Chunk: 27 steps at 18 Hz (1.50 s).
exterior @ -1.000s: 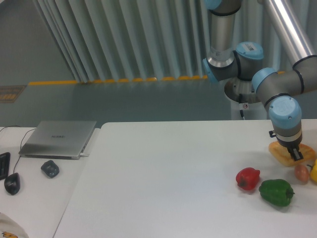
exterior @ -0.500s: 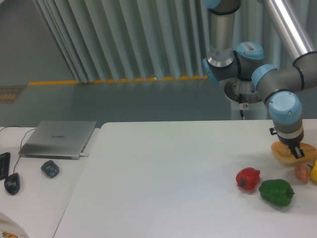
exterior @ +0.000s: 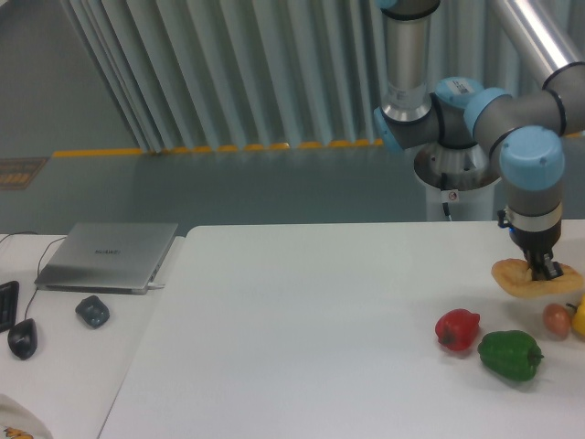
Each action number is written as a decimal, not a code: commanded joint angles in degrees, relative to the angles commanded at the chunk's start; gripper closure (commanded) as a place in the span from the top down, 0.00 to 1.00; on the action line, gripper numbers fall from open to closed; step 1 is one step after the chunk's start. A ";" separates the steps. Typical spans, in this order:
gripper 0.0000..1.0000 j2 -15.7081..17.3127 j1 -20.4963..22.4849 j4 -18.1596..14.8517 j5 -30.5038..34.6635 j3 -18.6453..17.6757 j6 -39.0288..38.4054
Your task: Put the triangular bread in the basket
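One robot arm reaches down at the far right of the white worktop [exterior: 302,338], and its gripper [exterior: 547,271] has its jaws pinching the single triangular bread [exterior: 521,280], a flat golden-orange wedge. The bread hangs in the jaws, lifted clear of the worktop, tilted slightly, with its wide end out to the left of the jaws.

Just below the jaws lie four other foods. One small round orange-pink egg-like item [exterior: 557,318] sits directly beneath the bread. One yellow item [exterior: 579,316] touches it at the frame's right edge, only partly in view. One green bell pepper [exterior: 510,355] lies below and a little left of the jaws, and one red bell pepper [exterior: 457,329] lies further left, beside the green one.

Far to the left of the jaws, on a separate lighter surface, sit one closed silver laptop [exterior: 110,255], one dark grey lump [exterior: 91,311] near it, and one black computer mouse [exterior: 23,337].
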 joint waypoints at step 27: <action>1.00 -1.94 23.75 2.63 -17.21 -2.01 44.49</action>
